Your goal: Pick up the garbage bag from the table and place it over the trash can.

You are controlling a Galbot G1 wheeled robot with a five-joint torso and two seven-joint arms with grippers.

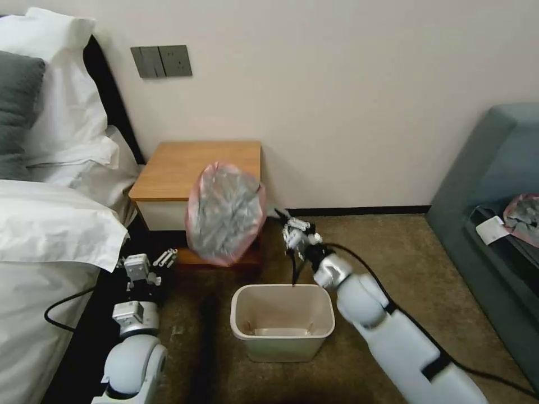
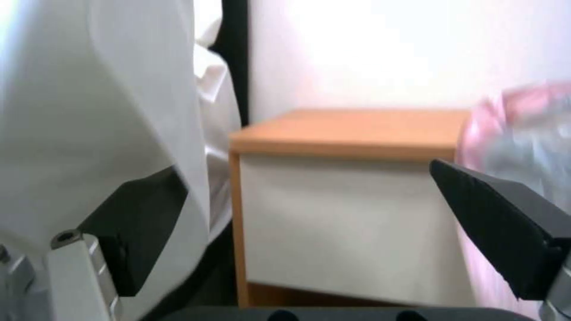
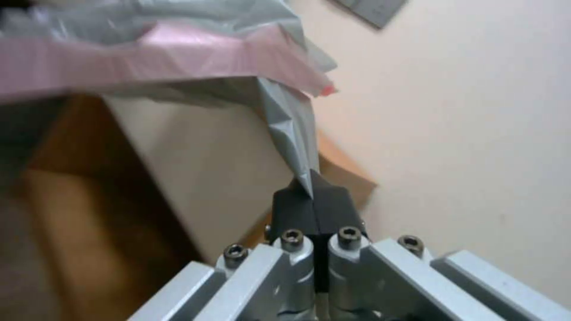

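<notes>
The silver-grey garbage bag (image 1: 225, 212) with its pink rim hangs spread in the air in front of the table (image 1: 185, 165), above and to the left of the cream trash can (image 1: 282, 321). My right gripper (image 1: 279, 215) is shut on the bag's edge; in the right wrist view its black pads (image 3: 311, 196) pinch a fold of the bag (image 3: 178, 58). My left gripper (image 1: 164, 258) is low beside the bed, left of the bag, open and holding nothing. The left wrist view looks between its spread fingers (image 2: 502, 223) at the table (image 2: 357, 133) and the bag (image 2: 523, 129).
A bed with white linen (image 1: 50, 224) stands close on the left. The grey-blue sofa (image 1: 494, 185) on the right carries a pink-and-grey bundle (image 1: 525, 216) beside a white card (image 1: 491, 230). Brown carpet (image 1: 393, 252) lies open around the trash can.
</notes>
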